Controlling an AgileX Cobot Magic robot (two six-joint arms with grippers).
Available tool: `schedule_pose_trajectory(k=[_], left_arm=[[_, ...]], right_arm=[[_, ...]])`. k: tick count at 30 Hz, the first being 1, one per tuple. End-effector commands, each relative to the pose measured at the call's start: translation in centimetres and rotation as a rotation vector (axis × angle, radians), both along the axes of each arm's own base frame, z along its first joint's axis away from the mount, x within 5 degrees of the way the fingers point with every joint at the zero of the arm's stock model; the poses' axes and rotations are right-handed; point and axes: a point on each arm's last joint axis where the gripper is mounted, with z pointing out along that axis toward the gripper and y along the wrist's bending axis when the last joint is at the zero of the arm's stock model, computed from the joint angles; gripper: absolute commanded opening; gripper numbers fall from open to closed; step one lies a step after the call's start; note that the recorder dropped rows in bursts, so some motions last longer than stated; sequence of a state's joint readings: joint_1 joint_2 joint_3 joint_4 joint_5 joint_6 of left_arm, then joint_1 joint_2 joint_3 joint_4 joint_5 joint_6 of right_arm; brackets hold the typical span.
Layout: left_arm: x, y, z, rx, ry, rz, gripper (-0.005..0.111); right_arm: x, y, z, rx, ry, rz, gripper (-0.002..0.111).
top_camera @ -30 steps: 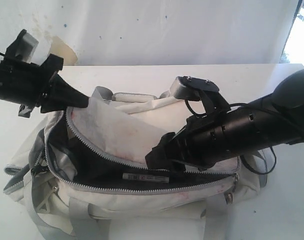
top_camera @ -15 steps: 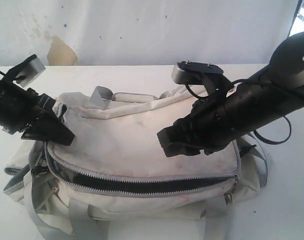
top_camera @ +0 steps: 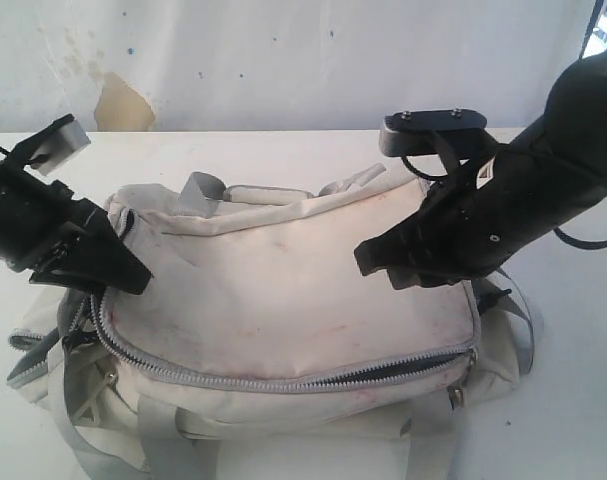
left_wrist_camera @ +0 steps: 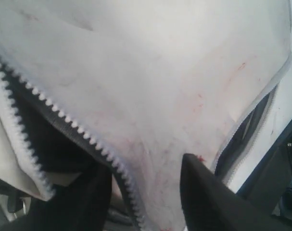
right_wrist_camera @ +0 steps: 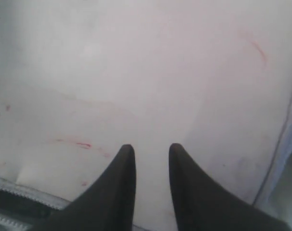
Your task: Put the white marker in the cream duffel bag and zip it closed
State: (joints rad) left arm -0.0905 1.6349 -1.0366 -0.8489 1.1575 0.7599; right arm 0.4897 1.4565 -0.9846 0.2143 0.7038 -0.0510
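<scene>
Though out of sight, white marker presumably inside cream duffel bag (top_camera: 283, 280); right end effector (right_wrist_camera: 151, 149) slightly parted, empty; cannot tell for left end effector (top_camera: 133, 278); risks jamming zipper teeth (top_camera: 283, 383) by tugging slack fabric unbraced

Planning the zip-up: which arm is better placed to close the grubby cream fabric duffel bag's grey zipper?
Probably left: the left gripper sits at the grey zipper's open corner, while the right gripper hovers over the cream duffel bag's plain flap. The pull isn't discernible.
</scene>
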Motion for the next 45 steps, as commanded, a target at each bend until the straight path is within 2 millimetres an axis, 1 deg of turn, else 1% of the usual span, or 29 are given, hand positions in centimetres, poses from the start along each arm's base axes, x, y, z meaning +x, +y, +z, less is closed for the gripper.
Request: schedule_pose_trajectory(k=[1,5,11,18,20,21,24,25,28,29,31,32,34,35,36,39,40,42,44,45], left_arm=[[0.0,0.1,1.3,0.030,-0.114,0.013,0.048],[-0.1,0.8,2.5,0.105,-0.217,0.044,0.048],[-0.4,1.8,3.5,0.213,-0.268,0.128,0.048],[-0.5,3.2,3.7,0.377,-0.271,0.243,0.047],[-0.6,3.2,3.6,0.436,-0.274,0.250,0.046],[-0.7,3.1,3.6,0.479,-0.274,0.255,0.044],[-0.7,3.2,3.5,0.514,-0.270,0.284,0.041],[-0.5,3.5,3.4,0.527,-0.277,0.324,0.041],[-0.5,3.6,2.5,0.521,-0.288,0.388,0.041],[-0.8,3.3,2.1,0.483,-0.248,0.402,0.041],[-1.0,2.8,2.0,0.420,-0.195,0.426,0.042],[-1.2,2.6,2.0,0.397,-0.178,0.413,0.042],[-1.7,2.2,2.0,0.374,-0.154,0.331,0.042],[-1.9,2.1,1.9,0.376,-0.140,0.318,0.042],[-1.9,2.2,1.9,0.384,-0.137,0.314,0.042],[-1.8,2.3,1.9,0.383,-0.133,0.351,0.042],[-1.7,2.3,1.9,0.380,-0.138,0.365,0.045],[-1.5,2.2,1.8,0.375,-0.129,0.388,0.057],[-1.1,2.2,1.4,0.372,-0.132,0.402,0.072],[-0.9,2.1,1.3,0.366,-0.128,0.408,0.075]], right_arm=[[0.7,-1.6,0.4,-0.009,-0.003,-0.056,0.023],[1.2,-3.0,0.3,-0.016,0.014,-0.108,0.023],[1.8,-4.9,0.2,-0.020,0.030,-0.174,0.023],[2.4,-7.0,0.2,-0.023,0.046,-0.251,0.023],[2.6,-7.7,0.2,-0.023,0.048,-0.274,0.023],[2.7,-8.3,0.2,-0.023,0.050,-0.295,0.023],[3.0,-9.3,0.1,-0.035,0.025,-0.323,0.023],[3.3,-9.6,0.1,-0.050,0.001,-0.326,0.023],[3.4,-9.5,-0.2,-0.043,0.019,-0.330,0.023],[2.8,-9.0,-0.4,-0.009,0.094,-0.323,0.022],[2.5,-8.7,-0.4,0.006,0.116,-0.255,0.022],[2.4,-8.4,-0.4,0.028,0.123,-0.240,0.022],[1.9,-7.8,-0.3,0.067,0.171,-0.154,0.022],[1.6,-7.5,-0.4,0.094,0.206,-0.140,0.023],[1.6,-7.4,-0.6,0.096,0.227,-0.138,0.027],[2.1,-7.4,-1.3,0.092,0.230,-0.145,0.036],[2.4,-7.4,-1.5,0.088,0.216,-0.141,0.040],[2.9,-7.4,-1.8,0.085,0.192,-0.146,0.045],[3.3,-7.4,-2.2,0.085,0.179,-0.158,0.046],[3.4,-7.4,-2.3,0.086,0.177,-0.162,0.046]])
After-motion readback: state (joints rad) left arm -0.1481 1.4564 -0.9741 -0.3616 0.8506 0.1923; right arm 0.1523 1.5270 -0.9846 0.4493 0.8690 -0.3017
